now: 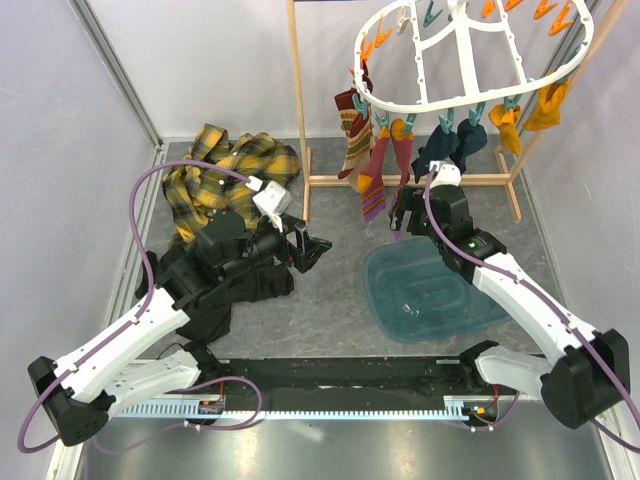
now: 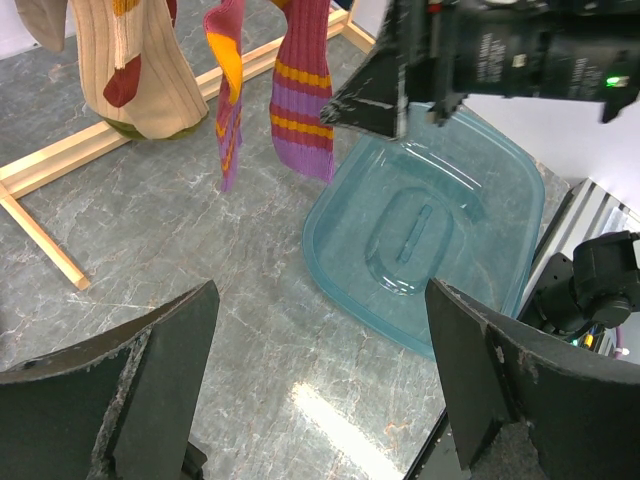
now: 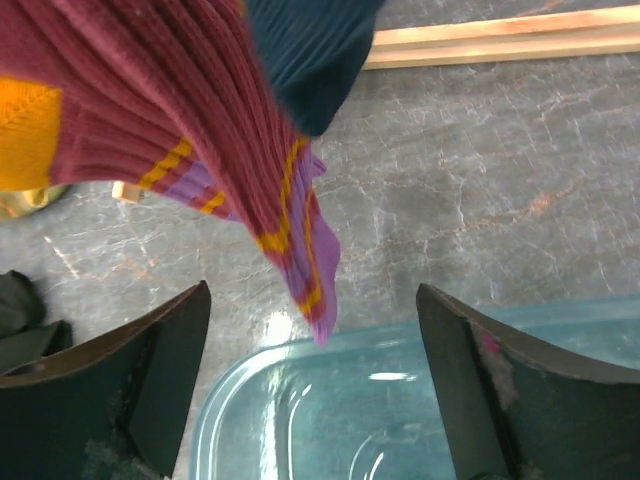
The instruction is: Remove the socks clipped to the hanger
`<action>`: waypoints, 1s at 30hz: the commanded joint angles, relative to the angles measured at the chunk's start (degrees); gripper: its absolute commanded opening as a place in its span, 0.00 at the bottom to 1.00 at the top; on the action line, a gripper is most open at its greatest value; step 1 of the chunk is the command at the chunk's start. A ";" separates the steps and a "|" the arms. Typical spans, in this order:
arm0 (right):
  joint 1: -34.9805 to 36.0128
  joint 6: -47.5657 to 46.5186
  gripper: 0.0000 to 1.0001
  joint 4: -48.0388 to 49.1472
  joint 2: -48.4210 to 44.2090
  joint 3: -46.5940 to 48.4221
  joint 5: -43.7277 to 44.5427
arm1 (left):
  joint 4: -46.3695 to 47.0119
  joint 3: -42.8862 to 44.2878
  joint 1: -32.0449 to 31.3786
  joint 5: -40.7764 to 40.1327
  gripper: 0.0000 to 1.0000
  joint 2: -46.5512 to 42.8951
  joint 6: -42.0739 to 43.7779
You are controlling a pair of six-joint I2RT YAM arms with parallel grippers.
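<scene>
While socks (image 1: 376, 165) hang clipped to the hanger (image 1: 440, 103) beyond the teal tub (image 1: 425, 300) — bare bottom showing — left gripper (image 1: 316, 248) beside it, right gripper (image 1: 402, 215) at its far rim, both jaws apart.

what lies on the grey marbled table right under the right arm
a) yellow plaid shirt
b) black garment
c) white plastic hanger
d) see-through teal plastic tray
d: the see-through teal plastic tray lies flat on the grey marbled table, with the right arm stretched over it.
</scene>
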 commanded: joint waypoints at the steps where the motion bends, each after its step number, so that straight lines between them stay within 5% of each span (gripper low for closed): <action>1: 0.10 -3.16 0.84 8.32 2.09 -0.64 0.10 | 2.05 0.31 -0.01 -0.13 0.91 -1.07 1.84; 7: 0.01 -3.87 0.52 12.03 3.93 -2.84 -0.25 | 1.96 0.22 -0.01 -0.04 0.90 -1.43 2.10; 17: 0.10 -4.48 0.38 10.44 0.07 -3.11 -1.83 | 2.05 0.40 -0.01 0.66 0.90 -0.99 2.01; 23: 0.10 -4.66 0.00 8.51 -2.21 -1.17 -7.19 | 1.96 0.31 -0.01 -0.04 0.89 -0.63 2.01; 30: 0.10 -4.92 0.00 5.96 -5.02 0.32 -9.65 | 2.05 0.14 -0.01 0.04 0.89 -0.02 1.92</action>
